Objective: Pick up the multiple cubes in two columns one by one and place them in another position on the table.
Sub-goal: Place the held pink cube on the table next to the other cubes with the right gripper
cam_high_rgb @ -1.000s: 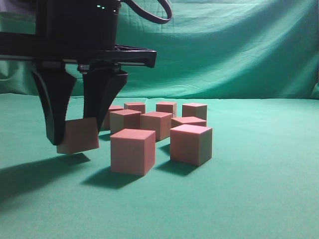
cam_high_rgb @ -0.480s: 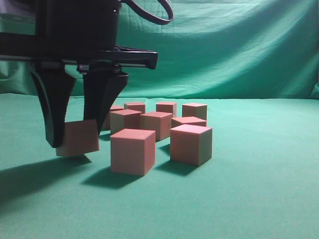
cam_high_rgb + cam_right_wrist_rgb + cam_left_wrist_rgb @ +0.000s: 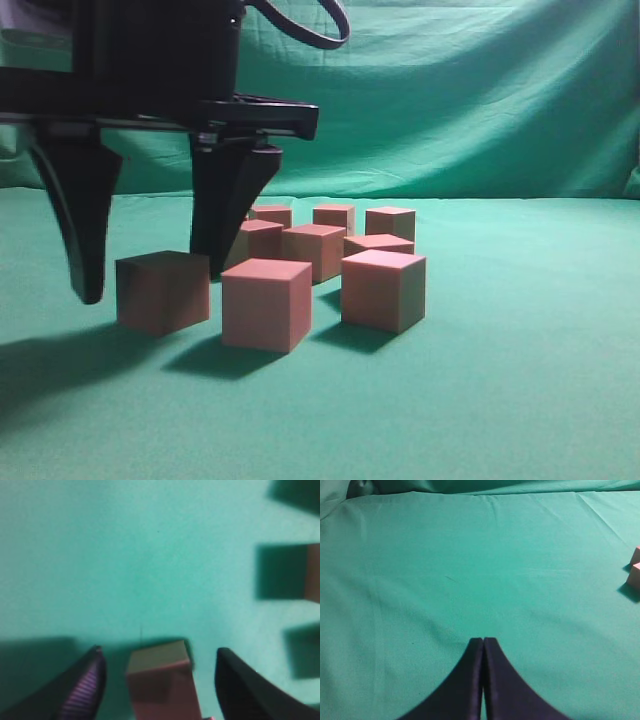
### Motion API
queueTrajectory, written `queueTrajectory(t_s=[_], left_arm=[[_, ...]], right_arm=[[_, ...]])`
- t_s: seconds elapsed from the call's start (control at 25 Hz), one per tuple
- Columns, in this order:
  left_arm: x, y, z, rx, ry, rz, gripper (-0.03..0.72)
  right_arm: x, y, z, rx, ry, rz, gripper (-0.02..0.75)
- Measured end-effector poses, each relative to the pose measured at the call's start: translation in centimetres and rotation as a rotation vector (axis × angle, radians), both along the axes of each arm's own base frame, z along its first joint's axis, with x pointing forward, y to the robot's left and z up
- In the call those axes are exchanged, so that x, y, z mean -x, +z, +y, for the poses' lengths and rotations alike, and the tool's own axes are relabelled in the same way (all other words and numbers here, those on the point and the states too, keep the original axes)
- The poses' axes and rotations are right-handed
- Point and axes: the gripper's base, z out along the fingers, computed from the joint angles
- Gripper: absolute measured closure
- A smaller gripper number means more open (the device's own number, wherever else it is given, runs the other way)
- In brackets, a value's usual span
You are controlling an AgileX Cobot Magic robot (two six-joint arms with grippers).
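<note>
Cubes (image 3: 330,255) cluster right of freed cube (image 3: 162,291); right pincer (image 3: 150,270) wide astride it; left pincer (image 3: 483,641) closed.

The right gripper (image 3: 150,280) has spread its fingers clear of the cube (image 3: 163,291) it held a second ago. That cube, then tilted, now sits flat on the table (image 3: 500,400).

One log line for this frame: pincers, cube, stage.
right pincer: open, straddling cube | cube: on table, untouched | left pincer: shut, empty | stage: release

Matte black tapered fingers (image 3: 85,215), boxy black housing, looped cable (image 3: 300,25); screws indiscernible.
</note>
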Motion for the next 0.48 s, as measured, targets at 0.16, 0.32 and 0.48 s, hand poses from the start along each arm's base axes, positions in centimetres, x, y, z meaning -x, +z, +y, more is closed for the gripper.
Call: queueTrajectory(t_s=[0.16, 0.32, 0.48], left_arm=[[0.00, 0.00, 0.00, 0.000, 0.000, 0.000, 0.688], [0.00, 0.00, 0.00, 0.000, 0.000, 0.000, 0.688], [0.00, 0.00, 0.00, 0.000, 0.000, 0.000, 0.688]], right_arm=[[0.02, 0.00, 0.01, 0.002, 0.023, -0.001, 0.228], [-0.02, 0.02, 0.09, -0.003, 0.046, -0.011, 0.189], [-0.20, 0.62, 0.19, -0.025, 0.079, -0.049, 0.199]])
